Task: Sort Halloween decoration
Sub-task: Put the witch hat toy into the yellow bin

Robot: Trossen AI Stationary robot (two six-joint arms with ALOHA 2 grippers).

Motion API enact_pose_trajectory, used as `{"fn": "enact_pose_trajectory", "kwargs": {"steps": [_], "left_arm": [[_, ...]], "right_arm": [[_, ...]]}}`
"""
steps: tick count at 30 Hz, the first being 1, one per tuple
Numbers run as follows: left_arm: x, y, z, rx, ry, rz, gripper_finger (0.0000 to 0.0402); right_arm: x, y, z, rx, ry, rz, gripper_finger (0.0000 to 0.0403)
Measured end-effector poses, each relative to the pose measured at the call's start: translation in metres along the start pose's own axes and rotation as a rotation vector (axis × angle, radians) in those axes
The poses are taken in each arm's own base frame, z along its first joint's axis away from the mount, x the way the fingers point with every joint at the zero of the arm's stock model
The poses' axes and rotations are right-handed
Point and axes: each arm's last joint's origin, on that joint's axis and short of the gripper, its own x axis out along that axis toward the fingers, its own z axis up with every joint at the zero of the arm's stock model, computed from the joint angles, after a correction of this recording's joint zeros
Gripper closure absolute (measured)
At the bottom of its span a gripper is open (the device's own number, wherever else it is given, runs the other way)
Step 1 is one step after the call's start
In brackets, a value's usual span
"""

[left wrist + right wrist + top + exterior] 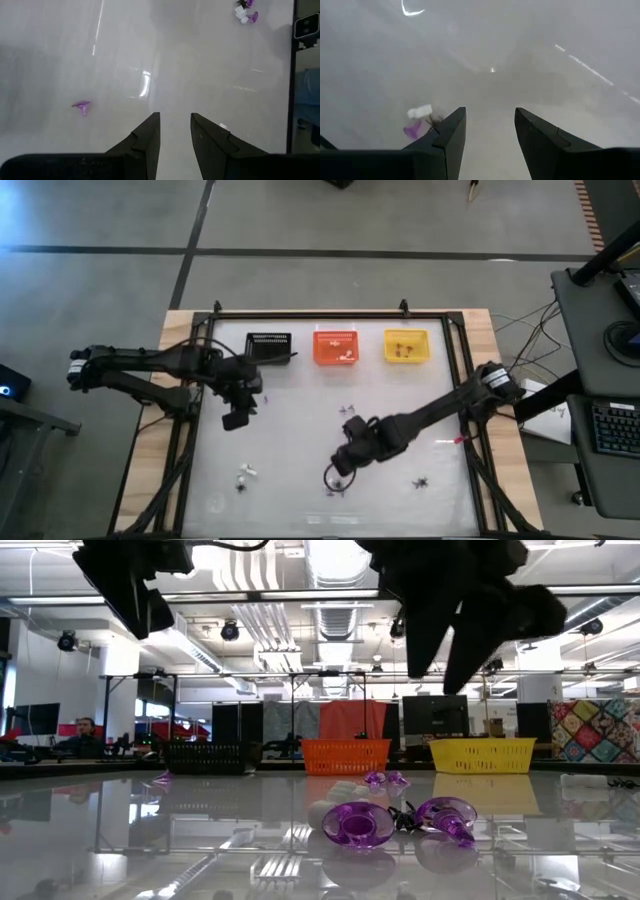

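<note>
Small Halloween trinkets lie scattered on the worktop (300, 380): a purple and white cluster (417, 122) just beside the right gripper (490, 135), a lone purple piece (81, 106) ahead of the left gripper (175, 132), others too tiny to count. Three baskets stand at the far edge: black (268, 345), orange (335, 346), yellow (407, 346). Both arms hang over the worktop, jaws apart and empty, the right pair wider.
</note>
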Motion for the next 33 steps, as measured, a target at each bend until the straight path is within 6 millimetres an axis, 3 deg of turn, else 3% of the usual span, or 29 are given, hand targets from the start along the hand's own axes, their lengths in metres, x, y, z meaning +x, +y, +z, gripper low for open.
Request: {"fn": "enact_pose_trajectory", "kwargs": {"steps": [5, 14, 25, 33], "left_arm": [[0.001, -0.007, -0.002, 0.013, 0.011, -0.015, 0.0311], [0.003, -0.017, -0.005, 0.014, 0.027, -0.036, 0.0311], [0.006, -0.025, -0.009, 0.026, 0.034, -0.022, 0.0311], [0.006, -0.025, -0.008, 0.019, 0.029, -0.023, 0.0311]], "right_arm": [[0.006, 0.009, -0.016, 0.011, 0.014, 0.050, 0.0241], [0.004, 0.022, -0.028, 0.000, 0.008, 0.166, 0.0241], [0.043, 0.037, -0.046, -0.102, 0.017, 0.211, 0.0241], [0.063, 0.037, -0.060, -0.148, 0.086, 0.170, 0.0241]]}}
